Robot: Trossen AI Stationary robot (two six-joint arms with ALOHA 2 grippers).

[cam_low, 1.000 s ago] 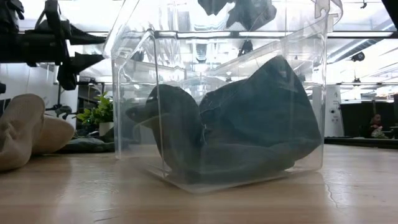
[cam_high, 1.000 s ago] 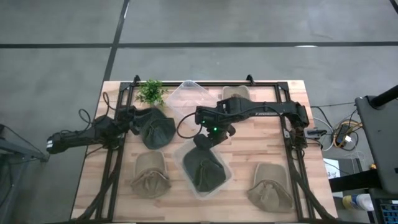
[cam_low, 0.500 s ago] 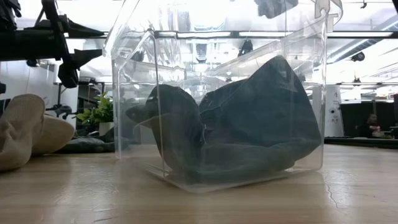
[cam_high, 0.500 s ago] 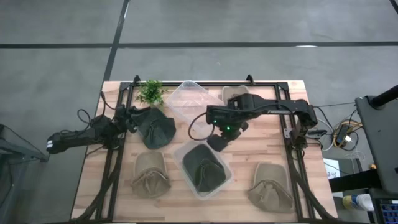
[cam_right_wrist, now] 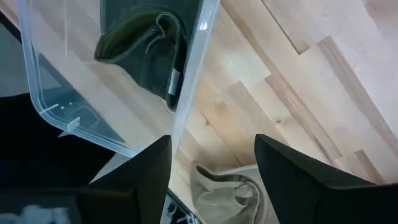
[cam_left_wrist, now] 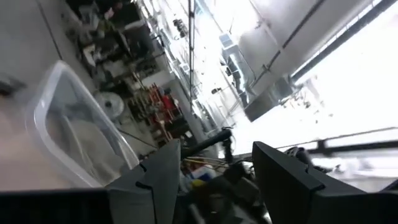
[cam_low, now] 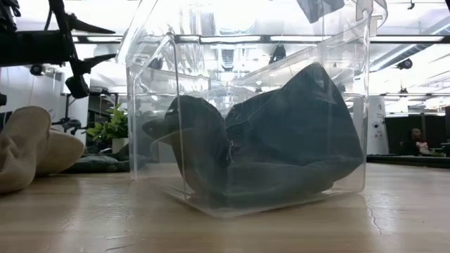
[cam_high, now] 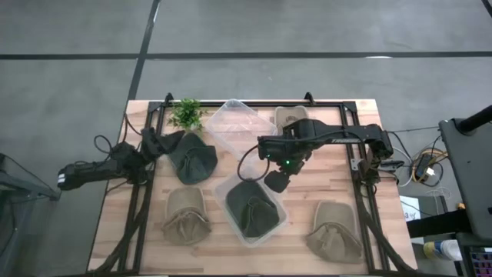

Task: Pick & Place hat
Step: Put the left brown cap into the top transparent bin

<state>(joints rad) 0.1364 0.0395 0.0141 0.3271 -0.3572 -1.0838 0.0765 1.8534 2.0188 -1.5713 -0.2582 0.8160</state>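
One dark hat (cam_high: pixel 251 212) is seen in the clear bin (cam_high: pixel 235 225), just below the right gripper (cam_high: pixel 275 181). Its fingers are spread, nothing held. The left gripper (cam_high: pixel 160 141) is also spread and empty, beside another dark hat (cam_high: pixel 193 157).

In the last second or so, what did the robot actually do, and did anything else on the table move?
The right claw, open and empty, pulled up and away from the clear bin, leaving the dark hat lying inside it. The left claw drew back a little from the dark hat beside it. The bin, the other, empty bin, the tan hats and the plant stayed put.
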